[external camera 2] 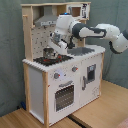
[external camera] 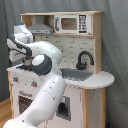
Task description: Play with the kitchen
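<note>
The toy kitchen [external camera 2: 62, 75] stands mid-frame in both exterior views. The end effector [external camera 2: 54, 44] hovers over its stovetop [external camera 2: 52, 59] at 10 o'clock, likely working the pot [external camera 2: 48, 52] (finger state unreadable).

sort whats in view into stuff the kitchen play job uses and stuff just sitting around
Job: the kitchen, its stovetop, the small pot held just above it, the gripper above the pot.
Around: grey curtain, wooden platform.
</note>
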